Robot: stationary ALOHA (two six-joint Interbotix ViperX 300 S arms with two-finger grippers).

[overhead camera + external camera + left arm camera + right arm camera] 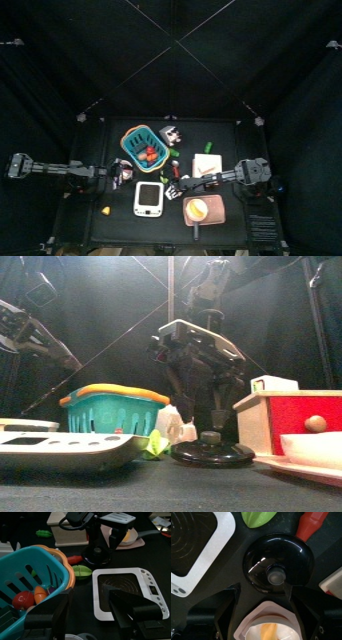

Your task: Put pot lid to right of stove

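Hovering wide open and empty, right gripper straddles the small round glossy black pot lid, jaws apart either side of its knob, gripping nothing. Resting flat on the black table, lid just beyond the fingertips, close beside the white rounded-rectangle toy stove with its grey ribbed panel.

Holding red and orange toy food: one teal plastic basket with an orange rim, next to the left gripper, jaws spread, clasping nothing. Showing a pale orange inside: one small long-handled pot, below the right gripper's wrist.

Revealing from above only: the whole layout. Giving away, right wrist: lid's knob up close, plus a green leaf-shaped piece and a red piece past the lid.

Counting: one lid, one stove, one basket, one pot, two grippers.
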